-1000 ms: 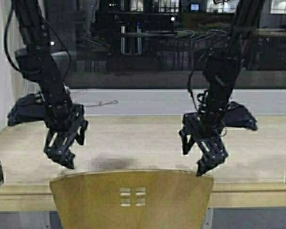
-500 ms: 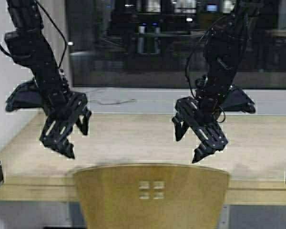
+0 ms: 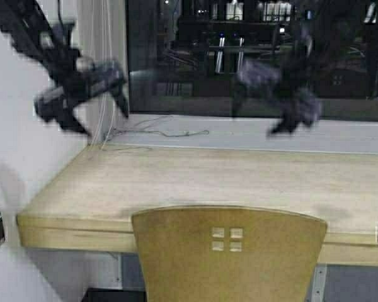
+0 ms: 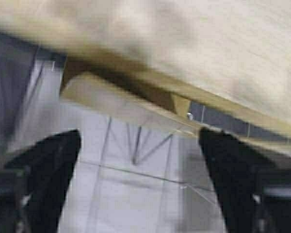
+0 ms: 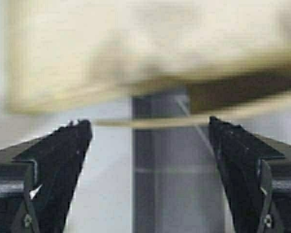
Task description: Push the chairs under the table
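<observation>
While both arms hang raised near the counter's front edge, the left claw (image 3: 82,94) at ten o'clock and the right claw (image 3: 283,94) at two o'clock, each shows its fingers spread wide in its wrist view and holds nothing. One chair (image 3: 230,251) stands at six o'clock, its backrest just in front of the counter's thick front edge and its seat apparently tucked beneath. It looks like stiff moulded plywood on thin metal legs, probably light and apt to slide; the top rim of the backrest seems the best place to press. Its backrest runs left to right, parallel to the counter's long axis, facing twelve o'clock
</observation>
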